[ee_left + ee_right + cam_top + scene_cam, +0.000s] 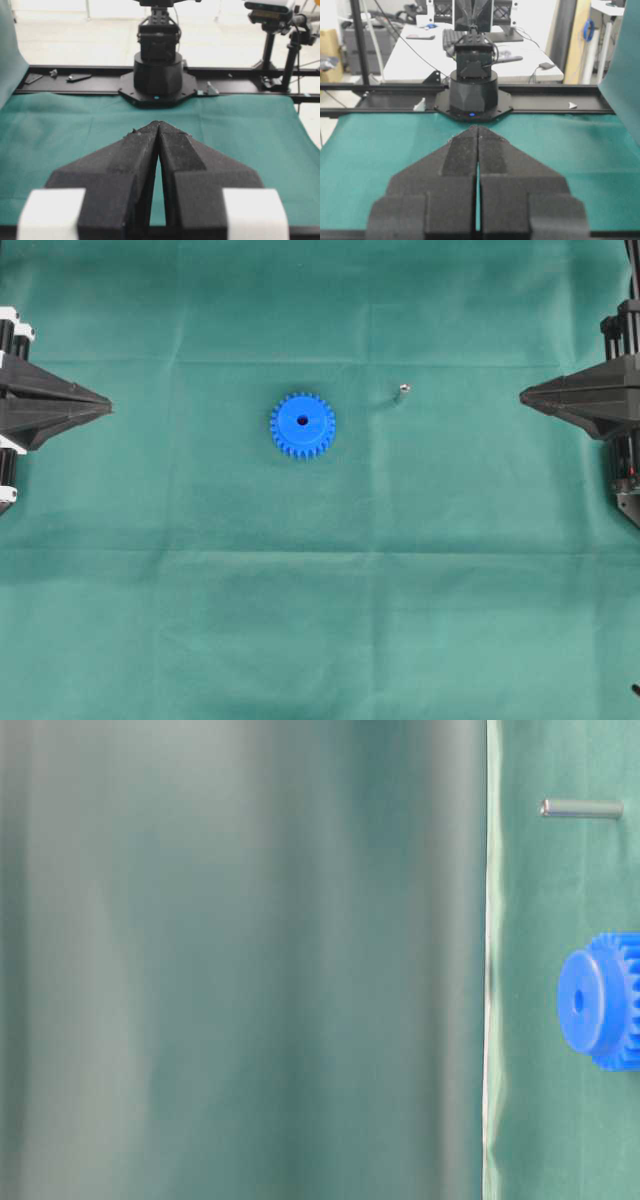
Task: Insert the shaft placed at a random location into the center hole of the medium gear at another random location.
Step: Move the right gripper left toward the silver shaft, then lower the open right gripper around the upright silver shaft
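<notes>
Both grippers, left (158,125) and right (477,129), pressed together, parked at opposite edges, nothing picked yet.
Shaft (402,392) standing just right of medium gear (302,425); next up: spread, pinch pin, line up over center hole (303,421).

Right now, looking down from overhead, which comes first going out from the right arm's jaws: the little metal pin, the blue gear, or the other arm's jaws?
1. The shaft, nearest the right gripper, right of centre on the green cloth.
2. The medium gear, in the middle, slightly lower.
3. The left gripper, at the far left edge.
</notes>
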